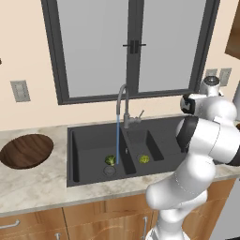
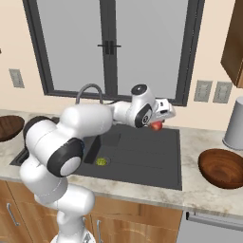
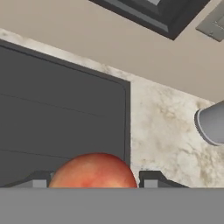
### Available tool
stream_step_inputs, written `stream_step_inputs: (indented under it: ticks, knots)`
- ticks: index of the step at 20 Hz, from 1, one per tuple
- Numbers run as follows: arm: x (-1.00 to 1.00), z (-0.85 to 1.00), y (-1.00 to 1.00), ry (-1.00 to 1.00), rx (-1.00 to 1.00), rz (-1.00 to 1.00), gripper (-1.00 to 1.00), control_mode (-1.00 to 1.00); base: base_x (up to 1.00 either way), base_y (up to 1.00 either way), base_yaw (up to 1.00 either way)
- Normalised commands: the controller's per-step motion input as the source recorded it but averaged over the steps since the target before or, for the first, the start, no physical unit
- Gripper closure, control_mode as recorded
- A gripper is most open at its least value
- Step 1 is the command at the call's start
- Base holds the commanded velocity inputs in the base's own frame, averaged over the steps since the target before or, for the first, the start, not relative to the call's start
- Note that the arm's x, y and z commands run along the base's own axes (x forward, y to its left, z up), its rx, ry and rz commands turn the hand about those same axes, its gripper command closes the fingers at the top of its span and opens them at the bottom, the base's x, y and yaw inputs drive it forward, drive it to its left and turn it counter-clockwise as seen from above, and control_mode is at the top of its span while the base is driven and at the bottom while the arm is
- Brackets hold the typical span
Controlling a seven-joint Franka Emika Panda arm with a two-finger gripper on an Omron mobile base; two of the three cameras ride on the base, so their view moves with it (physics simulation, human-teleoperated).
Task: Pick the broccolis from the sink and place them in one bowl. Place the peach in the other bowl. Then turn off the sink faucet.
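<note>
Your gripper (image 3: 92, 181) holds the peach (image 3: 92, 170) between its fingers (image 3: 151, 178), lifted above the sink's (image 2: 142, 156) drainboard.

You have one peach, clamped; two broccolis (image 1: 110, 160) (image 1: 144, 159) lie in the basins, well off from the fingers; two bowls (image 2: 223, 167) (image 1: 26, 150), one each side. A grey canister (image 3: 213, 123) stands just beyond the fingers; water runs from the faucet (image 1: 123, 104).

A dark-framed window (image 1: 133, 47) sits in the beige wall (image 1: 26, 51), with grey outlets (image 2: 212, 91) beside it, a marble countertop (image 1: 33, 185) and wooden cabinets (image 1: 98, 220) below.
</note>
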Motion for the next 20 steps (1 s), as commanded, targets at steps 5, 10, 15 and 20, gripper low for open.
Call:
stream_step_inputs:
  ticks: [5, 10, 15, 20]
  knots:
    - [-0.18, 0.03, -0.36, -0.02, 0.04, -0.07, 1.0, -1.0, 0.0, 0.0, 0.0]
    - [-0.26, 0.11, -0.29, 0.0, 0.0, -0.02, 1.0, -1.0, 0.0, 0.0, 0.0]
    - [-0.27, 0.18, -0.11, 0.0, 0.0, -0.01, 1.0, -1.0, 0.0, 0.0, 0.0]
    - [-0.27, 0.04, -0.07, 0.0, 0.0, 0.0, 1.0, -1.0, 0.0, 0.0, 0.0]
